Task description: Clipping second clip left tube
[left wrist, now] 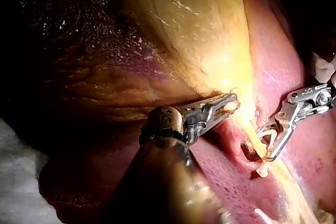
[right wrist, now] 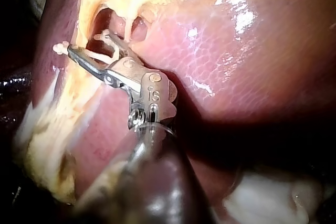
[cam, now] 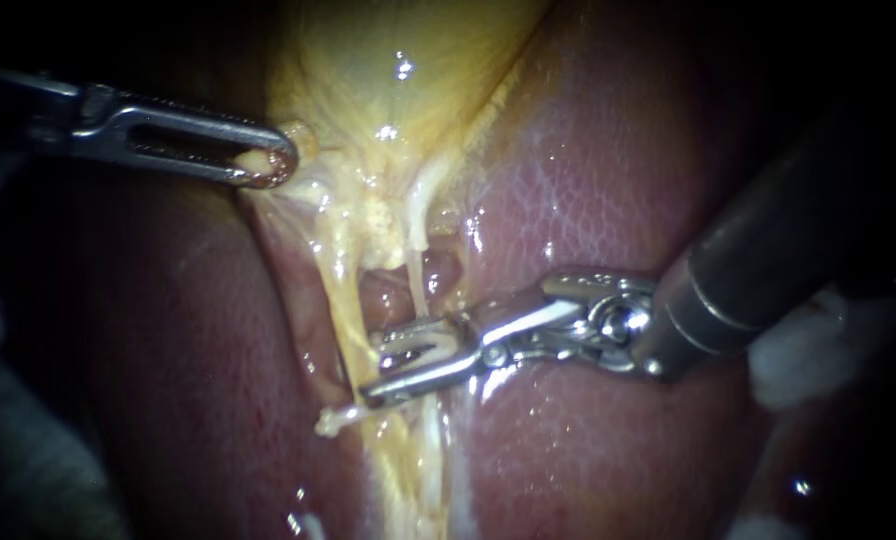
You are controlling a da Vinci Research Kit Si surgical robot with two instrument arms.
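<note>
Your left instrument (cam: 268, 165) in the upper left, jaws clamped on yellow tissue (cam: 308, 190) beneath the gallbladder (cam: 398, 60), your right instrument (cam: 413, 365) at centre, jaws apart with a pale clip (cam: 413, 255) between them, liver (cam: 588, 170) on either side

The gallbladder (cam: 398, 90) sits at the top, with liver (cam: 608, 180) on both sides. My left instrument (cam: 268, 165) enters from the upper left and grips the gallbladder's lower edge. Below, the left tube (cam: 340, 290) and right tube (cam: 415, 245) run down side by side. My right instrument (cam: 373, 370) reaches in from the right, its parted jaws crossing the right tube toward the left one.
</note>
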